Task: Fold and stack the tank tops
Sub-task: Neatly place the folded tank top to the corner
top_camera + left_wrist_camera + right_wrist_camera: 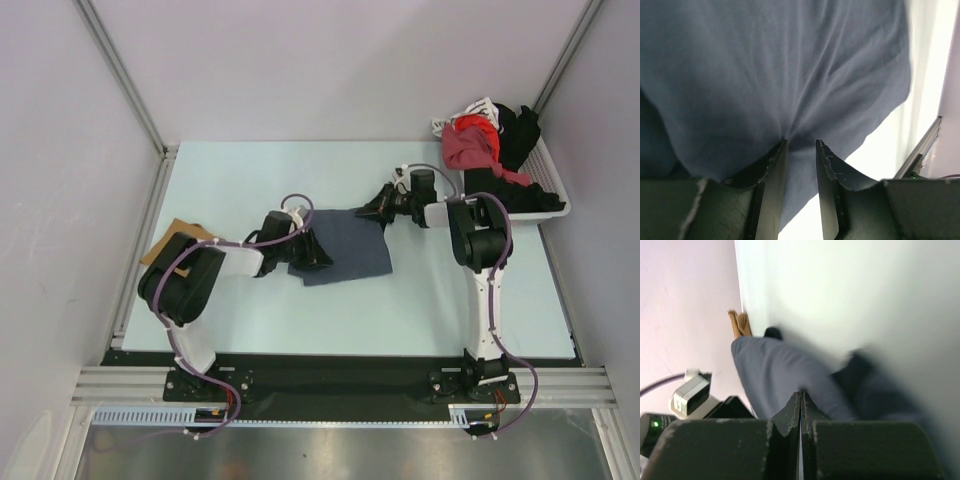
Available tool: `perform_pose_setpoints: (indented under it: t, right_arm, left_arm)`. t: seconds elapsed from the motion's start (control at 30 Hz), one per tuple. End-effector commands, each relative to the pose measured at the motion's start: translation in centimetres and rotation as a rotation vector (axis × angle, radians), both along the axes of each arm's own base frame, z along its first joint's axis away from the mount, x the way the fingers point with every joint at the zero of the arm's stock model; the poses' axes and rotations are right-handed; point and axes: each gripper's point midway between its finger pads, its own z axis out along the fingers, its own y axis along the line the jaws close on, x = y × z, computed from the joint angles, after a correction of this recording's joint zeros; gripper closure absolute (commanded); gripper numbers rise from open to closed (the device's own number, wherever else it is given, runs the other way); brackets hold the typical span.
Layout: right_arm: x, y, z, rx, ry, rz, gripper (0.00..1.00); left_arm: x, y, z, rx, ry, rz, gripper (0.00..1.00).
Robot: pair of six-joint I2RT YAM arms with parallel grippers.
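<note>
The slate-blue tank top (pixel 345 245) lies folded on the middle of the table. My left gripper (pixel 318 250) sits over its left edge. In the left wrist view that gripper (pixel 801 141) has its jaws partly apart, tips down on the blue cloth (pixel 770 65), whose creases run toward them. My right gripper (pixel 375 208) is at the top's far right corner. Seen from the right wrist, it (pixel 800 394) is shut, with the blue cloth (pixel 775 370) drawn up into its tips. The tan-brown tank top (pixel 170 235) lies at the table's left edge, partly under my left arm, and shows small (pixel 740 324) in the right wrist view.
A white basket (pixel 555 200) at the back right holds a red garment (pixel 470 145) and a black one (pixel 518 135). Pale walls and metal rails close in the table on the left, back and right.
</note>
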Motion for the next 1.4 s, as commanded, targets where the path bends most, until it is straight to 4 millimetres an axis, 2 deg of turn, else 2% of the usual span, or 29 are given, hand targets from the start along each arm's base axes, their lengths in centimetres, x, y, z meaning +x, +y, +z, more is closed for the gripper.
perform_pose_setpoints:
  t: [0.0,0.03,0.1,0.13,0.2,0.23,0.27,0.3,0.33,0.37,0.4,0.43,0.47,0.5,0.53,0.57,0.6,0.63,0.67,0.7,0.73,0.8,0.83,0.9,0.97,1.03,1.13,1.23,1.37]
  right_arm:
    - [3.2,-2.6,0.4,0.1,-0.021,-0.069,1.0]
    - [3.5,-3.1,0.1,0.097,-0.015,-0.083,1.0]
    - [3.8,-3.9,0.2,0.069,-0.017,-0.1,1.0]
    - [3.8,-4.2,0.2,0.058,-0.019,-0.102,1.0]
    - [3.6,-4.5,0.6,0.028,-0.033,-0.104,0.96]
    - [3.5,-4.4,2.0,0.027,-0.064,-0.101,0.94]
    - [3.1,-4.3,2.3,0.019,-0.069,-0.096,0.86]
    - [2.8,-4.4,2.5,0.0,-0.062,-0.1,0.8]
    - [2.6,-4.4,4.3,-0.022,-0.123,-0.091,0.74]
    - [1.9,-4.0,4.4,-0.047,-0.135,-0.08,0.63]
    - [1.4,-4.1,4.0,-0.096,-0.108,-0.095,0.58]
    - [1.0,-4.1,4.4,-0.143,-0.155,-0.081,0.54]
    - [0.3,-3.3,5.9,-0.166,-0.191,-0.068,0.49]
    - [-0.6,-3.3,5.2,-0.211,-0.172,-0.079,0.48]
    - [-1.2,-3.2,5.4,-0.234,-0.188,-0.076,0.47]
    - [-1.9,-2.9,6.9,-0.25,-0.235,-0.074,0.46]
    - [-3.3,-2.5,5.7,-0.287,-0.218,-0.078,0.45]
    - [-4.1,-2.1,5.8,-0.3,-0.23,-0.075,0.44]
    - [-4.8,-1.9,5.9,-0.312,-0.246,-0.073,0.44]
    - [-5.5,-1.2,6.8,-0.324,-0.281,-0.077,0.44]
    - [-6.9,-1.0,5.9,-0.336,-0.265,-0.066,0.44]
    - [-8.0,-0.4,6.6,-0.348,-0.304,-0.062,0.44]
    - [-9.6,0.3,5.7,-0.363,-0.297,-0.033,0.44]
    - [-10.1,0.6,5.6,-0.379,-0.331,-0.037,0.44]
    - [-11.0,0.9,5.3,-0.369,-0.332,-0.03,0.44]
    - [-11.1,1.3,5.1,-0.343,-0.329,-0.026,0.44]
    - [-11.2,1.2,4.1,-0.338,-0.311,-0.038,0.44]
    - [-11.1,1.1,3.4,-0.329,-0.294,-0.045,0.44]
    - [-11.1,0.9,3.0,-0.332,-0.292,-0.053,0.44]
  left_arm:
    - [-1.6,1.9,-1.3,0.012,0.026,0.036,0.64]
    - [-1.7,2.1,-0.7,0.017,0.0,0.032,0.63]
    - [-2.6,2.8,-0.9,0.04,0.004,0.037,0.62]
    - [-2.5,3.0,-0.1,0.042,-0.025,0.035,0.61]
    - [-2.6,3.3,0.7,0.052,-0.052,0.029,0.5]
    - [-2.7,3.6,1.9,0.064,-0.083,0.022,0.45]
    - [-2.6,4.0,2.4,0.082,-0.099,0.03,0.38]
    - [-2.5,5.3,2.3,0.152,-0.1,0.073,0.36]
    - [-1.9,6.0,4.2,0.175,-0.162,0.098,0.31]
    - [-1.5,6.9,4.7,0.212,-0.182,0.133,0.28]
    - [-1.3,8.4,4.8,0.271,-0.186,0.18,0.26]
    - [-0.9,10.9,5.4,0.371,-0.2,0.27,0.24]
    - [-0.4,12.5,5.8,0.42,-0.206,0.332,0.19]
    - [-1.0,14.3,5.5,0.484,-0.176,0.373,0.16]
    - [-0.2,16.8,6.6,0.547,-0.192,0.504,0.14]
    - [0.0,19.1,6.7,0.589,-0.171,0.589,0.13]
    - [-0.9,21.0,6.4,0.65,-0.123,0.644,0.12]
    - [-0.6,22.5,7.3,0.666,-0.116,0.74,0.07]
    - [-0.5,25.0,7.7,0.726,-0.113,0.834,0.05]
    - [-0.7,25.9,7.9,0.755,-0.104,0.861,0.05]
    - [-0.1,26.6,8.8,0.771,-0.12,0.877,0.05]
    - [-0.3,29.4,9.4,0.85,-0.094,0.947,0.06]
    - [0.4,30.0,9.8,0.874,-0.084,0.961,0.07]
    - [0.6,31.5,9.7,0.94,-0.054,0.968,0.1]
    - [1.6,32.1,9.5,1.029,-0.017,0.942,0.14]
    - [2.3,32.3,8.4,1.12,0.042,0.866,0.23]
    - [2.0,33.0,7.5,1.261,0.111,0.804,0.27]
    - [1.1,33.2,8.0,1.384,0.104,0.776,0.27]
    - [1.4,31.6,7.6,1.392,0.055,0.699,0.28]
